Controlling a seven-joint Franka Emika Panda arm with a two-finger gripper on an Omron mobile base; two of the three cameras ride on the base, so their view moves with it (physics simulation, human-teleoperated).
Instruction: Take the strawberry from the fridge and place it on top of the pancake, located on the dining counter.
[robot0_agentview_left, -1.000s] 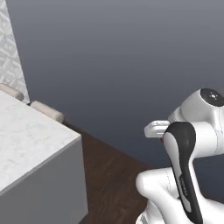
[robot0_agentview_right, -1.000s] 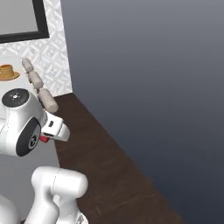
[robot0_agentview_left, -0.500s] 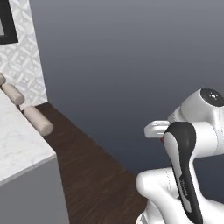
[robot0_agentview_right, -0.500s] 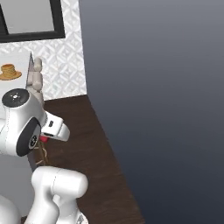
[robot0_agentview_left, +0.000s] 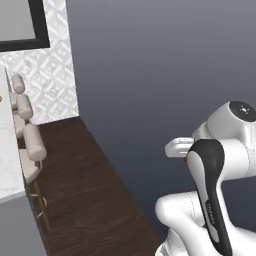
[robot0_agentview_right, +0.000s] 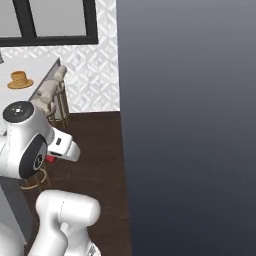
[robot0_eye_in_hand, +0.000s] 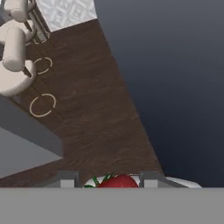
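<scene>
The strawberry (robot0_eye_in_hand: 117, 181) is a small red berry with green leaves, held between my two fingertips at the bottom of the hand view. My gripper (robot0_eye_in_hand: 108, 180) is shut on it. In the right base view the strawberry (robot0_agentview_right: 50, 158) peeks out red under the white hand, low over the dark wood floor. The pancake (robot0_agentview_right: 19, 77) sits on its tan-orange plate on the white dining counter (robot0_agentview_right: 40, 67), far ahead at the upper left. The counter's edge (robot0_agentview_left: 7, 155) runs along the left of the left base view. The fridge is out of view.
Round beige stools (robot0_agentview_right: 50, 89) (robot0_agentview_left: 31, 142) (robot0_eye_in_hand: 15, 52) line the dining counter's near side. A tall dark grey wall (robot0_agentview_right: 190, 125) fills the right. A strip of dark wood floor (robot0_agentview_left: 85, 190) runs between the stools and the wall. A black-framed window (robot0_agentview_right: 55, 20) hangs above the patterned back wall.
Both base views have swung with the base: in the left one the counter and stools slid left and farther off, and more floor and back wall show. The arm holds the same pose with the strawberry.
</scene>
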